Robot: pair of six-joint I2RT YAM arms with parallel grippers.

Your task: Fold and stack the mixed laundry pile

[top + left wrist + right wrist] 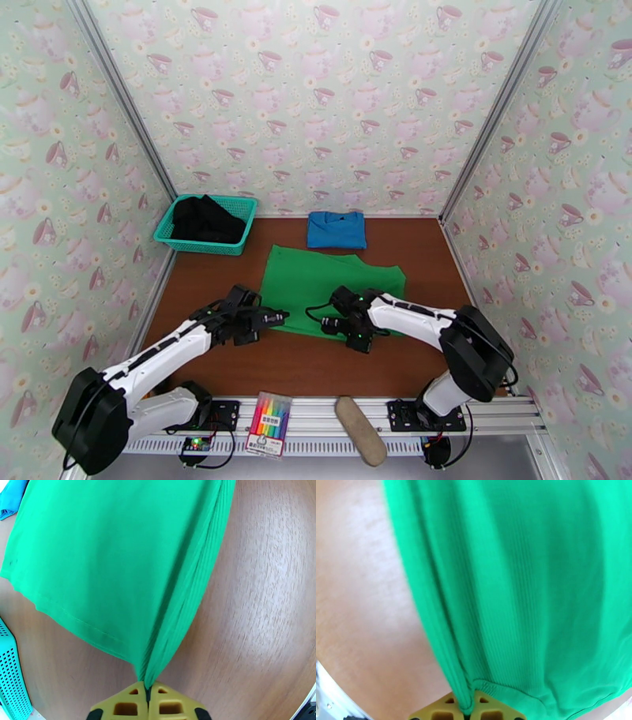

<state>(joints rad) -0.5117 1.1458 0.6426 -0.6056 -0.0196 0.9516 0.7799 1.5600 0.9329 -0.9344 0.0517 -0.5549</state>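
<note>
1. Silver metal rail (312, 414) at the near edge carries a flat pack of bright coloured pens (268, 425) and a beige oblong pad (360, 430); what the pad is cannot be made out.
2. The yellow plastic tips of the left end effector (148, 703) are pressed together on a pinch of the green ribbed-knit garment (332, 280) at its near left corner. In the wrist view the frame's lower edge cuts them off.
3. The right end effector (469, 711) is clamped on the same garment's near hem, and the cloth folds over and hides the pinch itself.
4. The green garment lies spread mid-way across the brown wood-grain counter (316, 367).
5. Just beyond it, a bright blue cloth garment (336, 230) lies folded into a rectangle.
6. At the far left, a teal plastic mesh basket (207, 247) holds the crumpled black garment (207, 219); its outline is lost in shadow.
</note>
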